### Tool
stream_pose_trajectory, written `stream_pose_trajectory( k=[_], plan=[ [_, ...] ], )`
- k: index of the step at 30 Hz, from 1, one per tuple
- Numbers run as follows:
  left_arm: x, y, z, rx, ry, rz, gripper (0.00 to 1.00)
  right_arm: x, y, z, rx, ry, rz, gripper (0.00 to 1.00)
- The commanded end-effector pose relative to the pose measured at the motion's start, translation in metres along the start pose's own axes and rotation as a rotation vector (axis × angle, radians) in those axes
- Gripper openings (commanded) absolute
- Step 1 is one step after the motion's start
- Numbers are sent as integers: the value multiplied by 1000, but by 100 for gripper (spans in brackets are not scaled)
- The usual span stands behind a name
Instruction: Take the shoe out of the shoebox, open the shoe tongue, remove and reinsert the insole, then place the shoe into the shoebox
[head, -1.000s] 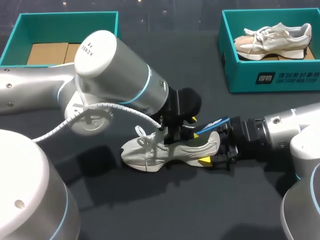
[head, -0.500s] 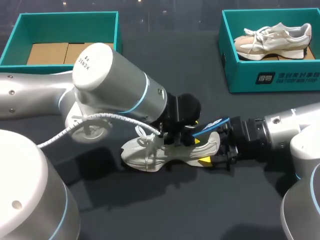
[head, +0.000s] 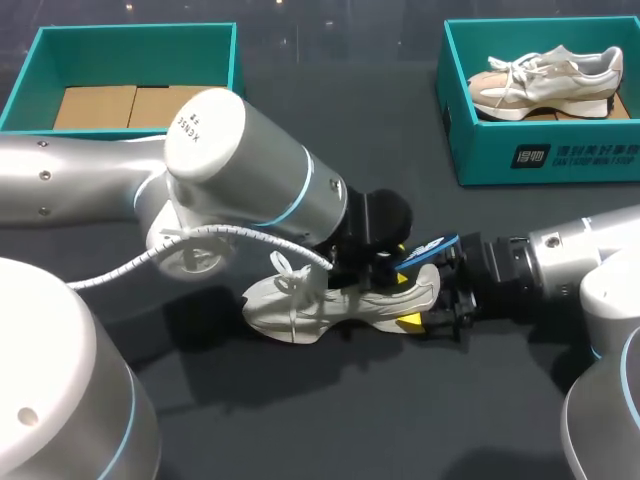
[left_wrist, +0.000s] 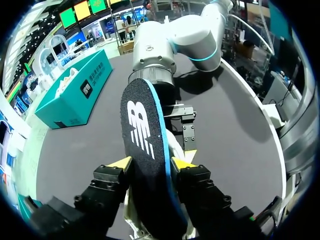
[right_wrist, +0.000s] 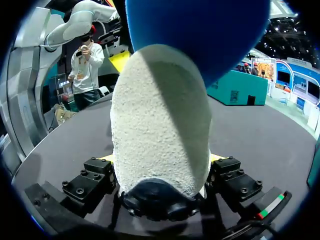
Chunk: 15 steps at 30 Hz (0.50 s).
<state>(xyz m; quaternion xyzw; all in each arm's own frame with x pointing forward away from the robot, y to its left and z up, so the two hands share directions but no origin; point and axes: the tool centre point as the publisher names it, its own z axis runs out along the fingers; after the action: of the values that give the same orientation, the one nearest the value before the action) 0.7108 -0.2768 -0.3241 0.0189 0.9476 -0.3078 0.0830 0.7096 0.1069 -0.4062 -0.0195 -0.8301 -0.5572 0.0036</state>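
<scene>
Both hands locked on, shoe mid-frame!
The left hand (left_wrist: 151, 163) pinches the dark insole (left_wrist: 142, 130) sticking out of the shoe (head: 330, 300); the right hand (right_wrist: 160, 160) clamps its heel, shoe resting on the surface (head: 350, 420), centre frame.

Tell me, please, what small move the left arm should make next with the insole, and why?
Probably push the insole down and further into the shoe. The left gripper is shut on the insole's middle, its back end stands above the heel, and the right gripper clamps the heel, steadying the shoe. How much of the insole's front sits inside is hidden.
</scene>
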Motion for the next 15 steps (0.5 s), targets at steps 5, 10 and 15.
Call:
stream_pose_trajectory(
  k=[5,10,15],
  plan=[
    [-2,-1,11,-9,-9,-5,36,1,1,1,5,-2,0,0],
    [-7,0,11,-14,-8,-23,0,1,1,1,5,-2,0,0],
    [-9,-3,1,-5,14,-45,0,1,1,1,5,-2,0,0]
  ],
)
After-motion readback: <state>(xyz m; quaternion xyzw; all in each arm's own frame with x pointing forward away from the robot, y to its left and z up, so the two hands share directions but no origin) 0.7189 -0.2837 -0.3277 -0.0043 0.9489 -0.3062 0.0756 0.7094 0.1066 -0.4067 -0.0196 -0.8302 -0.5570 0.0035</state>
